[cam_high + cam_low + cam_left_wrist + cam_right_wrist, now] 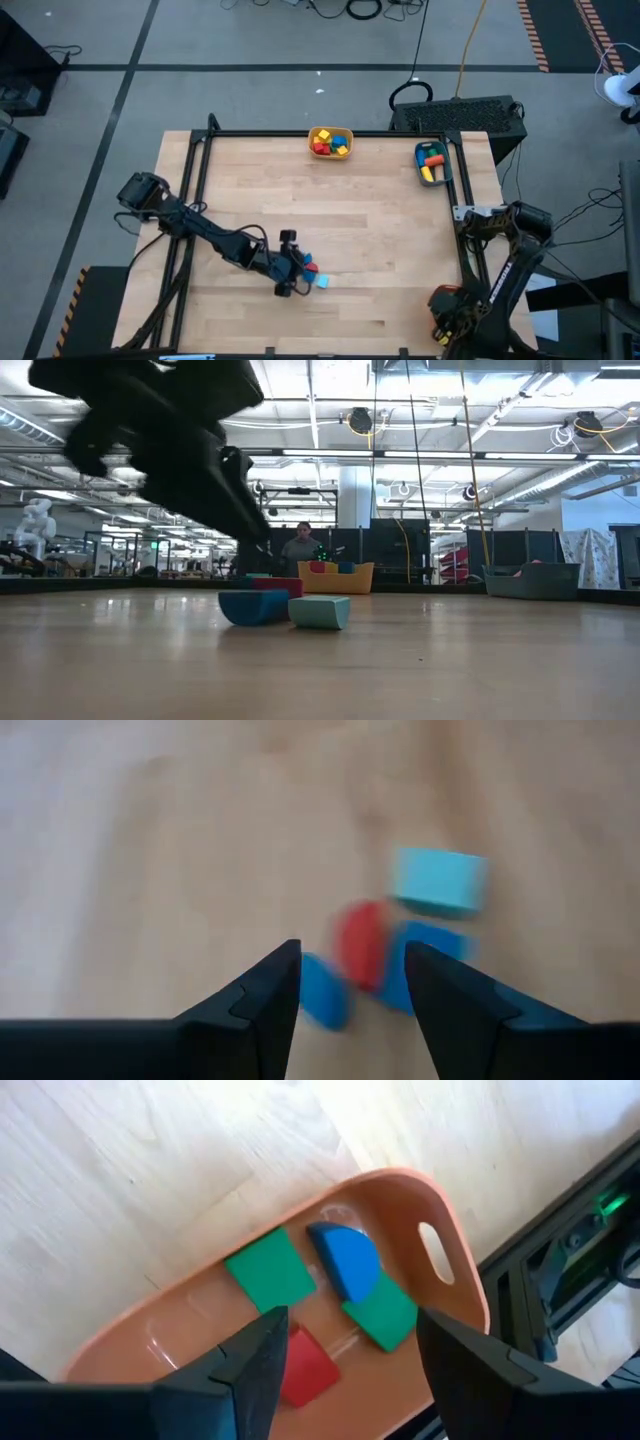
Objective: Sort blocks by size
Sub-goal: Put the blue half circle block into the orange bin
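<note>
A small cluster of blocks lies on the table's near middle: a red block (310, 267), a cyan block (321, 282) and two blue blocks (322, 992) (430, 952). In the low view a blue block (253, 607) and the cyan block (320, 612) rest flat on the wood, with the red one (276, 585) behind them. My left gripper (297, 272) is open and hovers just above the cluster, its fingers (262, 988) on either side of the red block (360, 945) without touching. My right gripper (350, 1320) is open above an orange bin.
A yellow bin (330, 142) with several blocks stands at the far edge, and a teal bin (433, 162) with blocks at the far right. The orange bin (440, 1210) holds two green blocks, a blue one and a red one. My right arm (495, 270) is folded at the right edge.
</note>
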Tool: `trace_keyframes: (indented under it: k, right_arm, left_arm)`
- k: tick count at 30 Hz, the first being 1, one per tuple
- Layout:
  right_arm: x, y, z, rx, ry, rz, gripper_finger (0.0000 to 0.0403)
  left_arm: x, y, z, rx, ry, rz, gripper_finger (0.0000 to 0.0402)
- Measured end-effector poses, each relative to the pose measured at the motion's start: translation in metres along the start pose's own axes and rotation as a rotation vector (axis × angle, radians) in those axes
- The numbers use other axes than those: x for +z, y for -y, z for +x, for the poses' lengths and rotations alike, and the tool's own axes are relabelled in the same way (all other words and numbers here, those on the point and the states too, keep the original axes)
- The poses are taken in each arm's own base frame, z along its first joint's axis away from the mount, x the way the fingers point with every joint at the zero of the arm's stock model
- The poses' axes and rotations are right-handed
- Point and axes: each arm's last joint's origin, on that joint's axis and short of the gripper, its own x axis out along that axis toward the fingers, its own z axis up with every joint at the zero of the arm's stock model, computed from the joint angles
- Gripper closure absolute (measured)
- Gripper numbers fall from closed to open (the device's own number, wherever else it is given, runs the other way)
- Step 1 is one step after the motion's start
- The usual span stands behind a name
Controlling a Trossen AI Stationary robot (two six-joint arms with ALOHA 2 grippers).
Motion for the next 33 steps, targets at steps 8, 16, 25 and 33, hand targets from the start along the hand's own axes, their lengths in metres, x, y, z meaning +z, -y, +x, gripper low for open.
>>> trace_keyframes:
  k: [8,16,25,33]
  right_arm:
    - [0.006,-0.002,0.000,0.009,-0.005,0.014,0.0197]
    - [0.007,-0.002,0.000,0.014,0.003,0.014,0.0197]
    - [0.007,-0.007,-0.001,0.069,0.036,0.018,0.0197]
    - [0.007,-0.007,-0.001,0.069,0.039,0.018,0.0197]
  left_arm:
    - [-0.001,-0.011,0.003,0.082,-0.013,-0.113,0.0219]
    - [-0.011,-0.008,0.015,0.139,-0.049,-0.236,0.0219]
    - [-0.025,-0.006,0.032,0.172,-0.090,-0.265,0.0219]
    - [-0.024,-0.012,0.034,0.245,-0.063,-0.292,0.0219]
